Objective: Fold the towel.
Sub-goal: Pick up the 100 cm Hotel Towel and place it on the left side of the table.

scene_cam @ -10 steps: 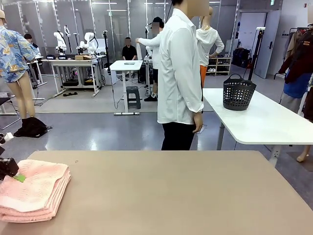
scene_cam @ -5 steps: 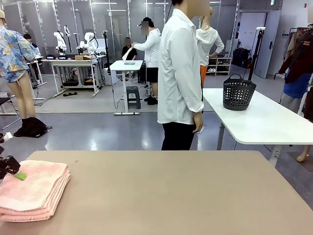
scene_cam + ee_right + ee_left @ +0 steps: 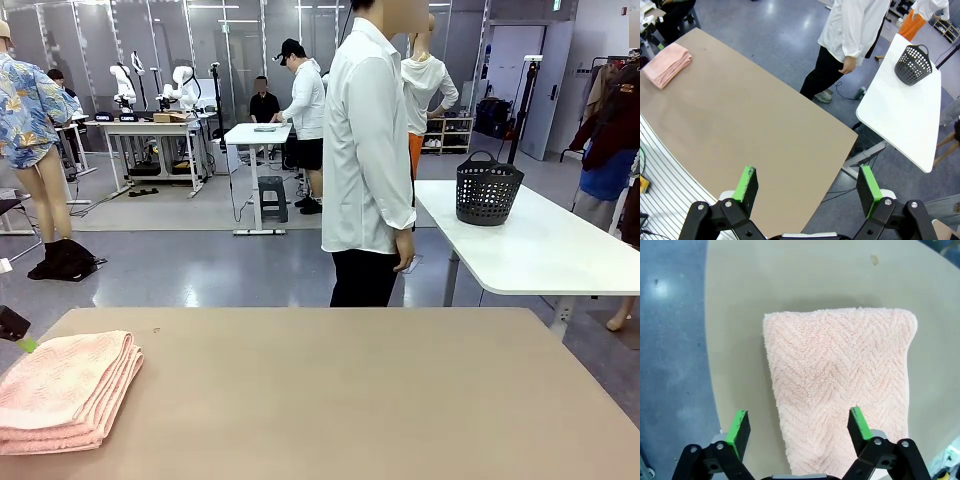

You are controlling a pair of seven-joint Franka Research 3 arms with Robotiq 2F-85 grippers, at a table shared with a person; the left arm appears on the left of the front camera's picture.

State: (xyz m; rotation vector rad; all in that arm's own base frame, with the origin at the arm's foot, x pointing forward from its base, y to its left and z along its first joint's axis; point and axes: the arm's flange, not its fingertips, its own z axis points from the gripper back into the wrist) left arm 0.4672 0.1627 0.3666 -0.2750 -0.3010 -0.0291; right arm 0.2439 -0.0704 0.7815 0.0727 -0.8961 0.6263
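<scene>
The salmon-pink towel [image 3: 62,392] lies folded in a thick stack at the table's left front corner. From above its herringbone top [image 3: 840,370] fills the middle of the left wrist view. My left gripper [image 3: 798,426] hovers open over the towel's near end, with nothing between its green pads; one fingertip [image 3: 24,343] peeks in at the left edge of the front view, just clear of the stack. High above the table my right gripper [image 3: 807,187] stands open and holds nothing. From there the towel [image 3: 667,63] looks small at the far left corner.
The beige table [image 3: 350,400] stretches bare to the right of the towel. A person in a white shirt [image 3: 368,150] stands at its far side, hands down. A white side table [image 3: 540,245] with a black basket [image 3: 488,188] stands back right.
My left gripper has opened, let go of the towel and drawn back up and left, off the stack. The towel has settled flat. A person in the background has walked about.
</scene>
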